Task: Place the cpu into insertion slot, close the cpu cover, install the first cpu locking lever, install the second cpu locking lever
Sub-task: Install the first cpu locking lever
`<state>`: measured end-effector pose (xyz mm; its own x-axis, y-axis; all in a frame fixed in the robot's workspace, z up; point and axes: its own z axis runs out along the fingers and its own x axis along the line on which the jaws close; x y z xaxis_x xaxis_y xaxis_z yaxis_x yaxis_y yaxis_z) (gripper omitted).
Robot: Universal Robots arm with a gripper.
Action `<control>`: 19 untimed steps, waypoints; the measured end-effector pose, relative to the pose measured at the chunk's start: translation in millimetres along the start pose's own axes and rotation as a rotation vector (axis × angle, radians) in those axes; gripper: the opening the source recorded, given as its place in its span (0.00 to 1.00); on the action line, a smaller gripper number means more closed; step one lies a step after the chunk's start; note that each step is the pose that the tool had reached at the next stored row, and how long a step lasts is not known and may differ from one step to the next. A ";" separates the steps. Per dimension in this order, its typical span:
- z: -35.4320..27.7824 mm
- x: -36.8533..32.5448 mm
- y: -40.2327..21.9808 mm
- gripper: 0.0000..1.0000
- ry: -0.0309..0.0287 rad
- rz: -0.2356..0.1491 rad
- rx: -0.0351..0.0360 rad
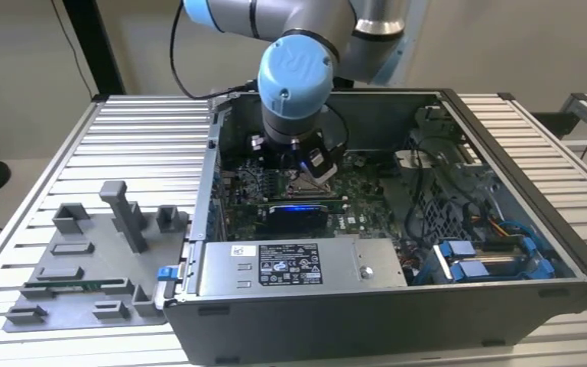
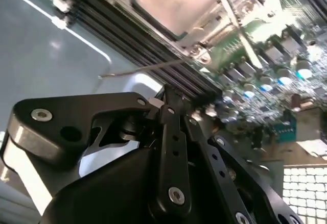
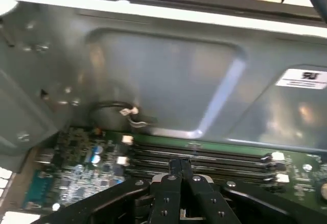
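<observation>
fingers (image 2: pixel 171 99) clenched on nothing, just beside cpu (image 2: pixel 176 2) lying flat in insertion slot (image 2: pixel 204 27), thin lever (image 2: pixel 143 69) pointing away

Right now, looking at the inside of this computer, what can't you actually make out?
- The insertion slot: in the exterior view the arm's camera mount covers part of it.
- The cpu cover: in the second wrist view it is cut off by the picture's edge and blurred, so I cannot tell whether it is fully shut.
- The thin lever wire: whether it is hooked is unclear.
- The gripper: in both wrist views the fingertips meet, but anything pinched there is too small to see.
</observation>
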<state>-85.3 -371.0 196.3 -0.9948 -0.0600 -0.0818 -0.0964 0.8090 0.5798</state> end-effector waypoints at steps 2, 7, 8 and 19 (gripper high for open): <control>0.5 0.6 -2.8 0.00 0.0013 0.001 0.0004; 4.2 1.2 -7.6 0.00 0.0025 0.002 0.0029; 5.0 1.3 -8.4 0.00 0.0031 0.002 0.0032; 8.2 2.0 -14.9 0.00 0.0088 0.006 0.0047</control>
<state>-85.6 -378.4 180.9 -0.9957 -0.0600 -0.0711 -0.0901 0.8122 0.5764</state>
